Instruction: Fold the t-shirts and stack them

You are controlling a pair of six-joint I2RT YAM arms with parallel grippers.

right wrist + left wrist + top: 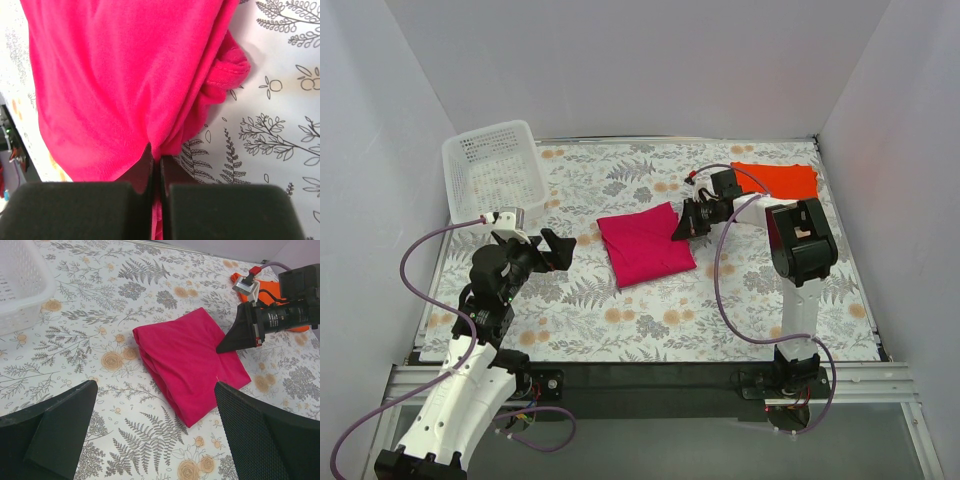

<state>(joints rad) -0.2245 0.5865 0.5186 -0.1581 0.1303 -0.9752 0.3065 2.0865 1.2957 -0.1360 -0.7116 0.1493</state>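
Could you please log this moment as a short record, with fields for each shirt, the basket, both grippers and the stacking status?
pink shirt: folded, lying mid-table
orange shirt: folded, far right corner, apart from the pink shirt
basket: far left corner, holds neither shirt
left gripper: open, holding nothing, left of the pink shirt
right gripper: shut on the pink shirt's right edge
stack: not yet made

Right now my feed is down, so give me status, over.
Left tool open. Right tool shut on edge of folded pink shirt. Orange shirt folded, far right. Nothing in the way.
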